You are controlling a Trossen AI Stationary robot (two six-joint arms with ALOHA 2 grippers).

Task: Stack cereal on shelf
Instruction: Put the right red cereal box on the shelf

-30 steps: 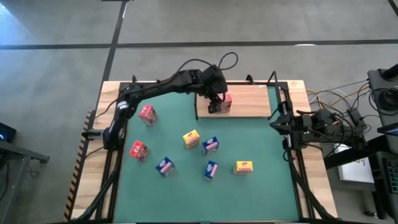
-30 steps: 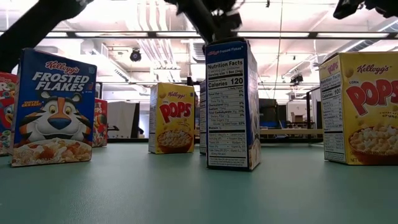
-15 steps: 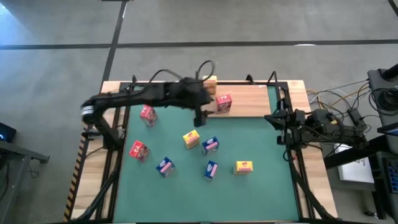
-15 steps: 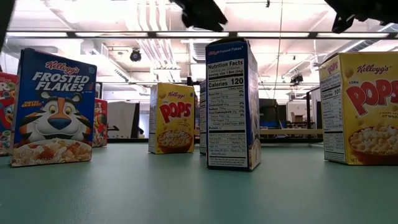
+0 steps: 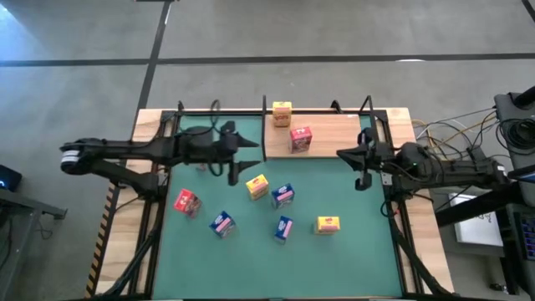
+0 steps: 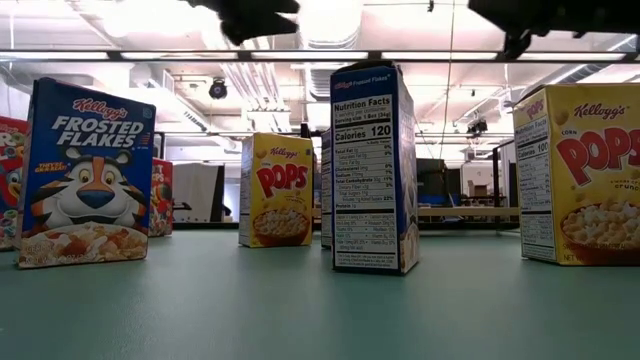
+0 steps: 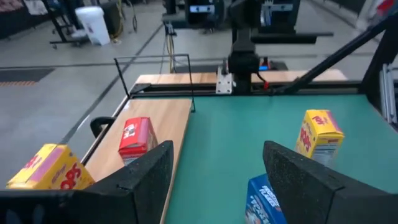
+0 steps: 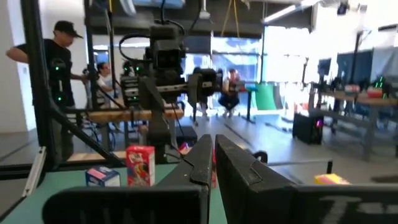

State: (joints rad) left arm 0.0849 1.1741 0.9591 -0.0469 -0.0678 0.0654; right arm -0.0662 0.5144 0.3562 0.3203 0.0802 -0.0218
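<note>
The shelf [image 5: 330, 134] is a light-wood board at the table's far edge. A yellow cereal box [image 5: 282, 113] and a red one [image 5: 300, 139] stand on it. More small boxes stand on the green mat: yellow [image 5: 257, 186], blue [image 5: 282, 195], blue [image 5: 283, 227], blue [image 5: 221, 223], red [image 5: 186, 201] and yellow [image 5: 328, 223]. My left gripper [image 5: 242, 155] hangs open and empty above the mat, left of the shelf [image 7: 168, 118]; its wrist view shows the red box [image 7: 135, 138] and the yellow one [image 7: 53, 169] ahead. My right gripper [image 5: 344, 155] is shut and empty at the mat's right side.
Thin black posts [image 5: 265, 125] rise at the shelf's corners. The black frame rails [image 5: 393, 209] run along the table's sides. Bare mat [image 5: 351, 201] lies between the boxes and the right arm. People stand in the room beyond the table [image 8: 59, 56].
My left gripper has drawn away from the red box on the shelf and swung toward the table's left and a little nearer, above the mat. The red box stays upright on the shelf. My right gripper has moved slightly toward the table's left.
</note>
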